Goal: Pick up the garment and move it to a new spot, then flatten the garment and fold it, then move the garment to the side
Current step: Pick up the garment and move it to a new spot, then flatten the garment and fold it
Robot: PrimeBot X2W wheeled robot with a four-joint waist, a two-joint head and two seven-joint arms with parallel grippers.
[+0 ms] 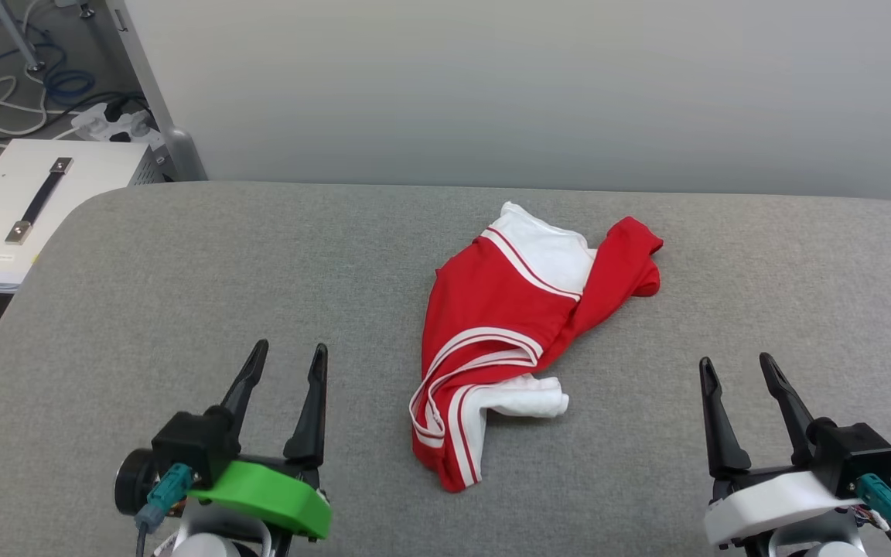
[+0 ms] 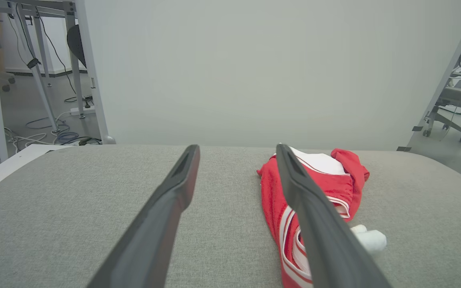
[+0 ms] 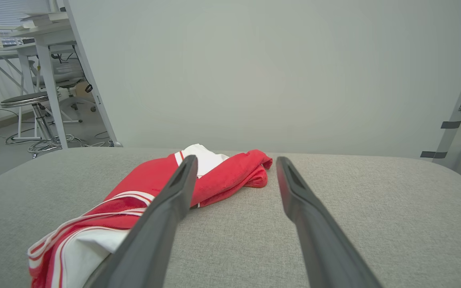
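The garment (image 1: 503,325) sits in a crumpled heap near the middle of the gray padded table (image 1: 182,263), white sleeves poking out. I'd say flattening, folding and moving it aside are all left, and I can't tell if this is its new spot. The left gripper (image 1: 291,346) and right gripper (image 1: 735,360) flank it, well apart, both spread wide and empty. The only container-ish thing is a white case (image 1: 43,201) off to the left, shut, contents hidden.

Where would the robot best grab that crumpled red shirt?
Probably the bunched red fold at the shirt's far right end: it stands up off the grey surface, easy to pinch. The open right end effector could come from the right.
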